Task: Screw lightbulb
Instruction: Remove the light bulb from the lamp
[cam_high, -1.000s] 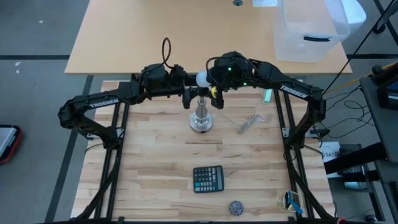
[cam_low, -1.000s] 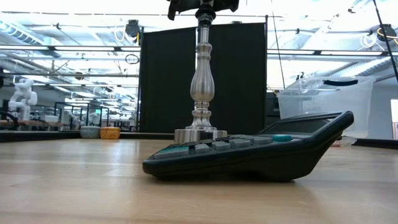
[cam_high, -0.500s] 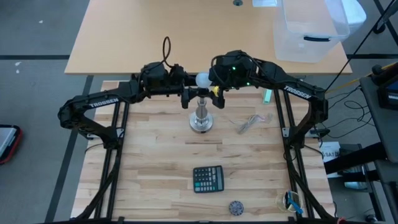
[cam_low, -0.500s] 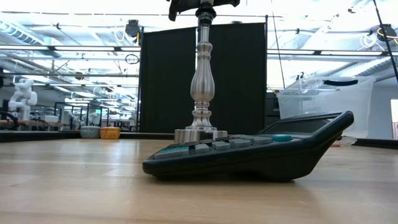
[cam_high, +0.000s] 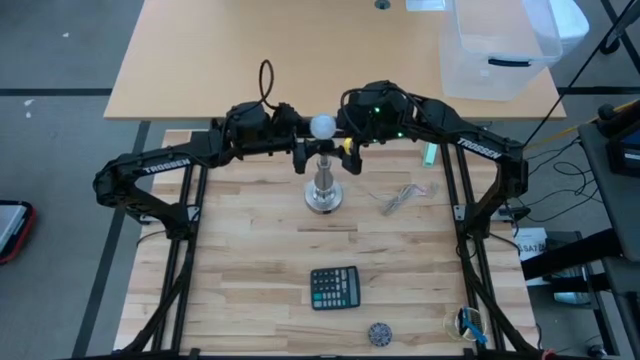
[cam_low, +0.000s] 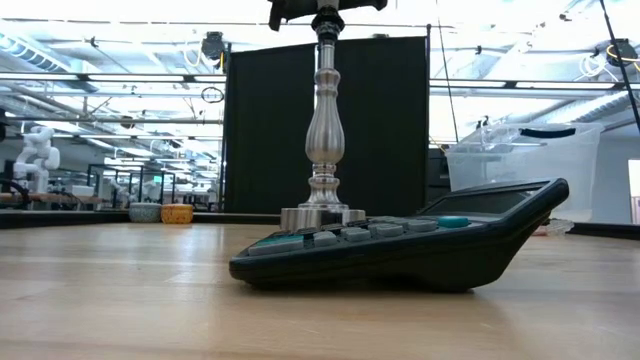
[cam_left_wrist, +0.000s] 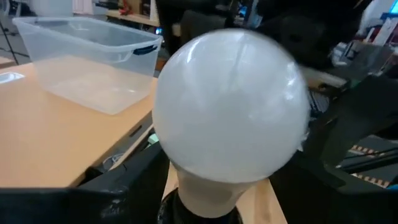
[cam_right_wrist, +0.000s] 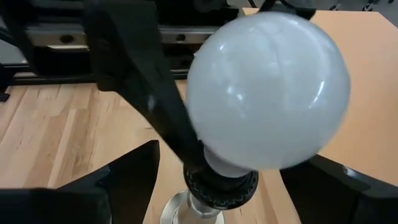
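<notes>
Your right gripper (cam_high: 345, 128) has just let go of the bulb (cam_high: 323, 126), fingers apart; the left gripper (cam_high: 299, 150) has widened beside the socket (cam_right_wrist: 219, 182). The bulb sits seated.

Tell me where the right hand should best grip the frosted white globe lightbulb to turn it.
Probably around the widest part of the frosted white globe lightbulb, coming in level from the side. It stands upright in the dark socket of the silver metal stand, so just a short neck shows and only the round globe offers clear, even contact.
</notes>
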